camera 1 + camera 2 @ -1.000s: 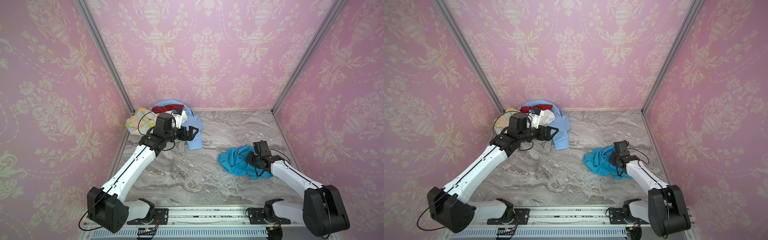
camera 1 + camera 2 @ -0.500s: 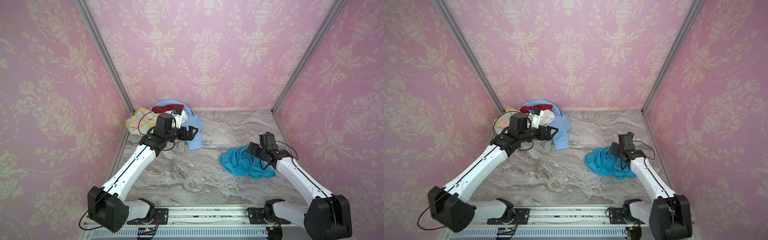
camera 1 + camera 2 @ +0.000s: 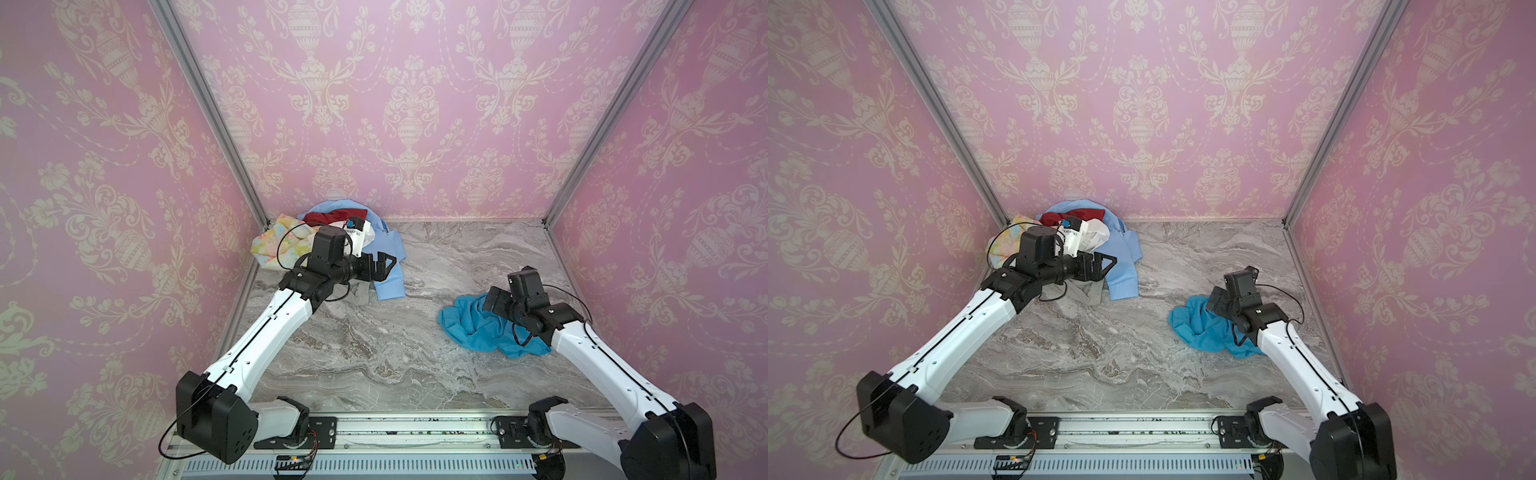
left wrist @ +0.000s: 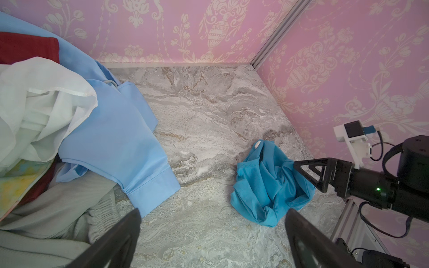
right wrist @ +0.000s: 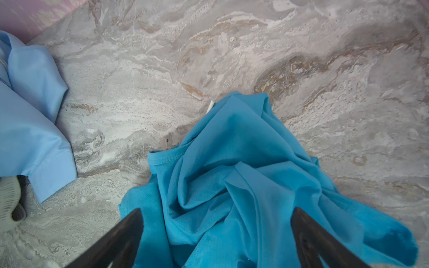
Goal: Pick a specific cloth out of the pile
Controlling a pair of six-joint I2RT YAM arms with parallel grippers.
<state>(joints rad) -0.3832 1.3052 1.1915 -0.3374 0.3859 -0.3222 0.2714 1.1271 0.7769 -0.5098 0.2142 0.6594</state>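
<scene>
Cloth (image 3: 478, 328) sits crumpled on the worktop (image 3: 374, 353), well apart from the pile (image 3: 270, 249). Looks light, floppy, slippery-ish, so I'd pinch a raised fold. Right fingers (image 5: 120, 236) hang open over it, holding nothing; left fingers (image 4: 120, 236) open too.

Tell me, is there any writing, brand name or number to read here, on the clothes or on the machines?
No text can be read in any view.
White tag on the teal cloth: no print legible.
Small white mark on the left arm: too small to read.
Like mark on the right arm: too small to read.
</scene>
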